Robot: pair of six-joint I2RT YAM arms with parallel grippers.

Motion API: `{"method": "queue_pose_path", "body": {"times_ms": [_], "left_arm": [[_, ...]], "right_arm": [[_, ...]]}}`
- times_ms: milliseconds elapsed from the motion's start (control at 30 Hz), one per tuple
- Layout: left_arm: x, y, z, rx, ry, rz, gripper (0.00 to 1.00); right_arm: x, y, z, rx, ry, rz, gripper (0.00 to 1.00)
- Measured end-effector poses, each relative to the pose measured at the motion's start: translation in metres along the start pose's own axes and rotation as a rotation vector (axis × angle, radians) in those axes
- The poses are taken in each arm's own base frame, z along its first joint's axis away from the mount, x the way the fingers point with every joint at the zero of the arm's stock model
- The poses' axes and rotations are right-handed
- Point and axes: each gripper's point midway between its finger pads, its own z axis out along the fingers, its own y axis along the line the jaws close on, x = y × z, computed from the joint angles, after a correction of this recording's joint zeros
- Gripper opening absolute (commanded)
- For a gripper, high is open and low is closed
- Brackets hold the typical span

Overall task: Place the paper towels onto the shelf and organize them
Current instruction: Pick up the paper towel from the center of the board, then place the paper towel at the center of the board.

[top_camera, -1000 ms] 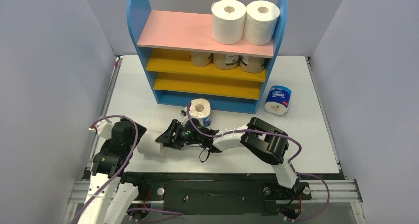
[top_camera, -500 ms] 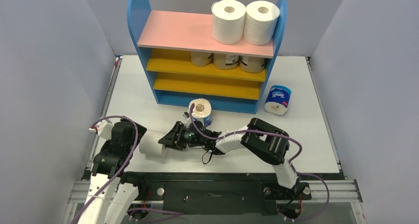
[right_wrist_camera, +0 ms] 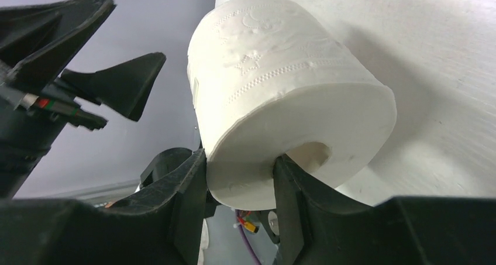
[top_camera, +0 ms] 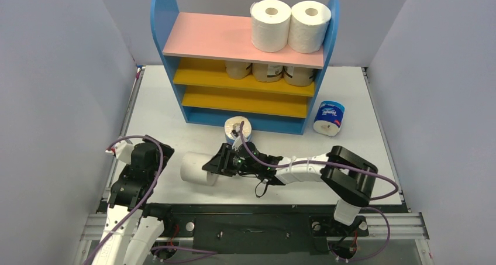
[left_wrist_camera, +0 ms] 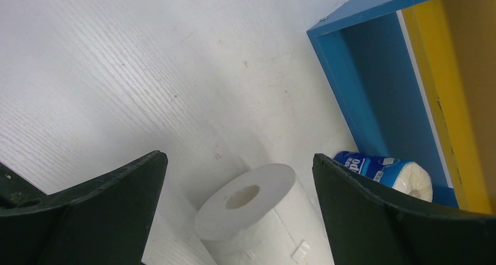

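Just above the table [top_camera: 374, 159] in front of the shelf [top_camera: 159, 25], a plain white roll [top_camera: 196, 169] is held on its side. Its long axis runs roughly left to right across the table. One hollow end faces the left arm and the other faces the right arm.

The right gripper [top_camera: 213, 167] is closed on the roll's right-hand end. In the right wrist view one finger presses the outer wall, and the other seems to sit inside the core, though the roll partly hides it.

The left gripper [left_wrist_camera: 237, 157] hangs just left of the roll, its jaws spread wide with nothing between them. It is clear of the paper and looks down at the near hollow end.

A blue-and-white roll [top_camera: 238, 130] stands upright with its core pointing up, just in front of the shelf's blue base and just behind the right gripper. A second blue-and-white roll [top_camera: 329, 118] lies tipped over on the table to the right of the shelf.

Two white rolls [top_camera: 289, 25] stand side by side, cores up, at the right end of the pink top board. Three tan rolls [top_camera: 268, 72] stand in a row on the upper yellow board, also toward the right. The lower yellow board holds no rolls.
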Motion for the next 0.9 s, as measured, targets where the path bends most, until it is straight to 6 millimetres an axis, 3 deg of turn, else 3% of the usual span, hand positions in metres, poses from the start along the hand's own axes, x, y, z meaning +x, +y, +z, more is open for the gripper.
{"method": "queue_pose_path", "body": {"times_ms": [200,300,433,633,800,900], "left_arm": [[0.001,-0.006,0.001,0.021,0.009,-0.007,0.95],[0.003,-0.013,0.001,0.051,0.022,-0.014,0.94],[0.016,-0.025,0.006,0.105,0.076,-0.011,0.94],[0.05,-0.056,0.011,0.216,0.221,0.075,0.94],[0.081,-0.093,-0.008,0.388,0.296,0.178,0.95],[0.096,-0.108,-0.016,0.457,0.33,0.223,0.95]], "right_arm": [[-0.014,0.017,-0.044,0.014,-0.043,-0.111,0.22],[-0.029,0.024,-0.078,0.051,-0.079,-0.207,0.22],[-0.048,0.02,-0.127,0.185,-0.126,-0.386,0.22],[-0.066,-0.019,-0.191,0.497,-0.117,-0.627,0.23],[-0.064,-0.071,-0.235,0.777,0.004,-0.771,0.23],[-0.058,-0.09,-0.25,0.875,0.09,-0.836,0.23]]}}
